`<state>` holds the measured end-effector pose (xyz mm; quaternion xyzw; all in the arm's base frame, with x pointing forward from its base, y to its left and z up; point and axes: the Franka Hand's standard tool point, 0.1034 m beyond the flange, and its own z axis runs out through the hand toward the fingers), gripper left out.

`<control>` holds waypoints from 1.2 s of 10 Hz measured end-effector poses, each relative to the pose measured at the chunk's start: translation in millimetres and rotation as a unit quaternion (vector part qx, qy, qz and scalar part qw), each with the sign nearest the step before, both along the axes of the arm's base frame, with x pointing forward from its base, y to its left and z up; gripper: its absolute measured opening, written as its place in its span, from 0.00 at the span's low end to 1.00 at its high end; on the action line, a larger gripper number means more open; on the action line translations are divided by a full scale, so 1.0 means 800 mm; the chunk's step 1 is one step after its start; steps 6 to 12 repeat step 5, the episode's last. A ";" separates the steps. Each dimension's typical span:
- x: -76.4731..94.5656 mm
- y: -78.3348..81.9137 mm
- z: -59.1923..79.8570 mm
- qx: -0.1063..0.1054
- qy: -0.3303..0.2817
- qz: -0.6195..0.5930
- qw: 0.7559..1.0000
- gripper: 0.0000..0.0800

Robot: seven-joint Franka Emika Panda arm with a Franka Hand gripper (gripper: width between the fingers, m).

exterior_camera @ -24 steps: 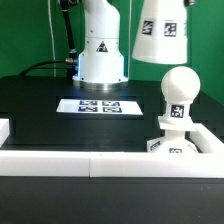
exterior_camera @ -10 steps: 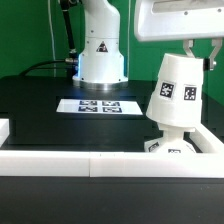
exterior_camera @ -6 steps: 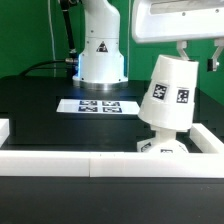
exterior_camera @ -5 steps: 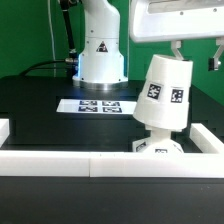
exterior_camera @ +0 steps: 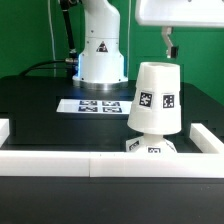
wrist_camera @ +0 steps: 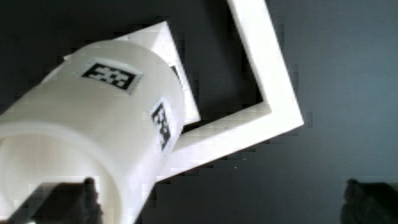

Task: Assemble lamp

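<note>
Green backdrop closes off the scene behind a black table (exterior_camera: 40,100), which is edged along its near side by long white rails (exterior_camera: 70,160). On the tabletop, in front of the robot arm's glossy white pedestal (exterior_camera: 100,50), lies the marker board (exterior_camera: 97,105) with its two rows of square tags. Toward the exterior view's right stands the lamp: the cup-like shade (exterior_camera: 155,97) sits narrow end up over the low blocky base (exterior_camera: 148,147), which peeps out beneath its rim just behind the rail. The bulb is hidden, presumably inside the shade. Two black-and-white tags face the camera on the shade's wall. Above it, the gripper (exterior_camera: 168,42) hangs clear of the shade, touching nothing; only one dark finger (exterior_camera: 168,42) can be made out below the white hand, so the exterior view alone leaves the jaw state doubtful. In the wrist view the shade (wrist_camera: 98,120) fills much of the frame, with the corner of the rails (wrist_camera: 267,90) beyond it, and the two fingertips (wrist_camera: 57,200) stand far apart at the picture's edge, empty.
</note>
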<state>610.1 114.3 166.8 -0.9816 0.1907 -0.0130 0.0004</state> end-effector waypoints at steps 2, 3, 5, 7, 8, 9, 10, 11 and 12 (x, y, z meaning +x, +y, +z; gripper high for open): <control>-0.006 0.014 -0.002 -0.004 0.004 0.005 1.000 0.87; -0.008 0.018 -0.005 -0.004 0.004 0.005 1.000 0.87; -0.007 0.017 -0.005 -0.004 0.004 0.004 1.000 0.87; -0.007 0.017 -0.005 -0.004 0.004 0.004 1.000 0.87; -0.007 0.017 -0.005 -0.004 0.004 0.004 1.000 0.87; -0.007 0.017 -0.005 -0.004 0.004 0.004 1.000 0.87; -0.007 0.017 -0.005 -0.004 0.004 0.004 1.000 0.87; -0.007 0.017 -0.005 -0.004 0.004 0.004 1.000 0.87; -0.007 0.017 -0.005 -0.004 0.004 0.004 1.000 0.87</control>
